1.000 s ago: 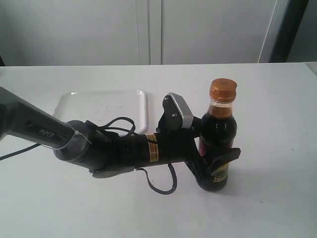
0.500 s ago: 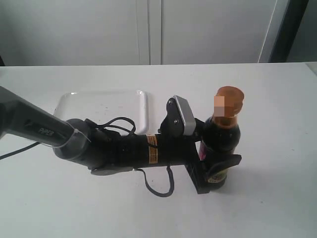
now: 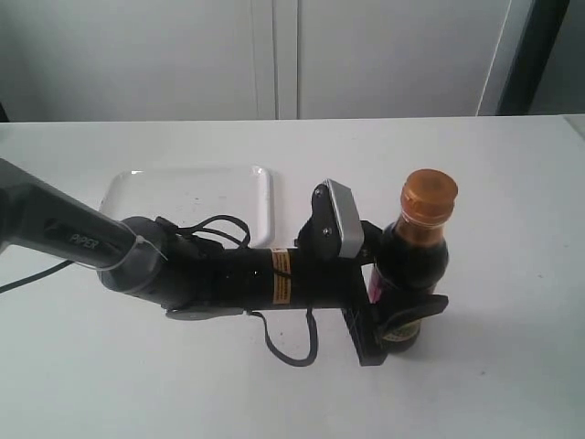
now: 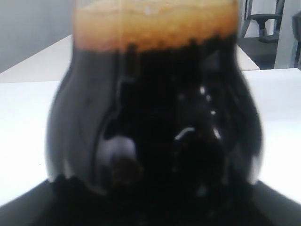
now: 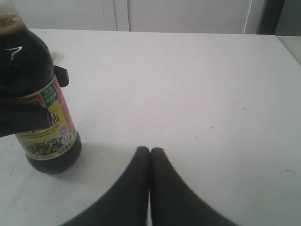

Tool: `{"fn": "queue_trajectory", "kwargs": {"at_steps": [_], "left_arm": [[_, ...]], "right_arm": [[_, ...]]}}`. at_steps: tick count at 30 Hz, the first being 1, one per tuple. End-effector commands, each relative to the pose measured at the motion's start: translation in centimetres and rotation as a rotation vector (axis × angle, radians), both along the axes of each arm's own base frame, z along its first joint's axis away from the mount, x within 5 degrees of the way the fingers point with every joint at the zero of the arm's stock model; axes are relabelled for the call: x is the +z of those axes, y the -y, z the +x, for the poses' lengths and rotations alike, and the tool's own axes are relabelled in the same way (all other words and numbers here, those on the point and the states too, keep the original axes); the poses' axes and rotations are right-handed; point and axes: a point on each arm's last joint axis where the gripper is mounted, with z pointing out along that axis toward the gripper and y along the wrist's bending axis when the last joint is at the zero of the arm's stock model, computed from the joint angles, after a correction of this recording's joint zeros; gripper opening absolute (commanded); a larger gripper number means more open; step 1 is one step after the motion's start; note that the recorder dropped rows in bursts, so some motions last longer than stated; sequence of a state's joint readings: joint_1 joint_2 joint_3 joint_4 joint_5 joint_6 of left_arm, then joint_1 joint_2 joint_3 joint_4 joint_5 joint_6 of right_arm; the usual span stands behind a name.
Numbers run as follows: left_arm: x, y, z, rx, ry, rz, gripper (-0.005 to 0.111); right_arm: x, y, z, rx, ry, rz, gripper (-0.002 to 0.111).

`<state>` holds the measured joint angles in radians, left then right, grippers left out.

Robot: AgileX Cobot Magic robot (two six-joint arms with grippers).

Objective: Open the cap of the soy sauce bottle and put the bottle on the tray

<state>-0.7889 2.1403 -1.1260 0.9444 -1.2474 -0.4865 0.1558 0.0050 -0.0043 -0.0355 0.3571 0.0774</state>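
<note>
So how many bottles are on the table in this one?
1. The soy sauce bottle stands tilted on the white table, right of the tray, with the left end effector clamped round its body. None other shows.

Golden-brown cap (image 3: 430, 194), dark soy sauce bottle (image 3: 411, 265), white tray (image 3: 196, 199)

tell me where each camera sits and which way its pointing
Exterior view: raised at the table's near side, looking down across it at the tray and the soy sauce bottle; shows the left arm, its left gripper clamped on the bottle.
Left wrist view: pressed close, filled by the bottle's dark body; no fingers distinguishable.
Right wrist view: low over the table, right gripper shut and empty.
All three share the bottle.
</note>
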Motion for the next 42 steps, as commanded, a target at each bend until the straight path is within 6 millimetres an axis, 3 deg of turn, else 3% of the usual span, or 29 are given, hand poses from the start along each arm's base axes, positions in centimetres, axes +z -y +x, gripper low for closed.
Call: {"fn": "queue_trajectory", "kwargs": {"at_steps": [1, 9, 11, 15, 21, 30, 36, 42], "left_arm": [[-0.7, 0.0, -0.6, -0.051, 0.016, 0.058, 0.0], [-0.8, -0.1, -0.7, -0.063, 0.016, 0.066, 0.0], [-0.8, -0.1, -0.9, -0.077, 0.023, 0.072, 0.0], [-0.9, -0.1, -1.0, -0.098, 0.034, 0.083, 0.0], [-0.9, -0.1, -1.1, -0.1, 0.035, 0.084, 0.0], [-0.9, -0.1, -1.1, -0.098, 0.01, 0.085, 0.0], [-0.9, -0.1, -1.1, -0.096, 0.009, 0.084, 0.0], [-0.9, -0.1, -1.1, -0.096, 0.009, 0.084, 0.0]], "right_arm": [[0.2, 0.1, 0.1, 0.015, 0.051, -0.109, 0.0], [2.3, -0.1, 0.3, 0.013, 0.281, -0.019, 0.0], [2.8, -0.1, 0.3, -0.008, 0.297, 0.197, 0.0], [4.0, 0.0, 0.2, -0.013, 0.41, 0.335, 0.0], [5.7, 0.0, -0.4, 0.006, 0.629, 0.222, 0.0], [9.7, 0.1, -0.5, -0.005, 0.729, 0.083, 0.0], [13.0, -0.3, 2.0, -0.009, 0.666, 0.013, 0.0], [14.3, -0.8, 5.6, -0.003, 0.566, -0.077, 0.0]]}}
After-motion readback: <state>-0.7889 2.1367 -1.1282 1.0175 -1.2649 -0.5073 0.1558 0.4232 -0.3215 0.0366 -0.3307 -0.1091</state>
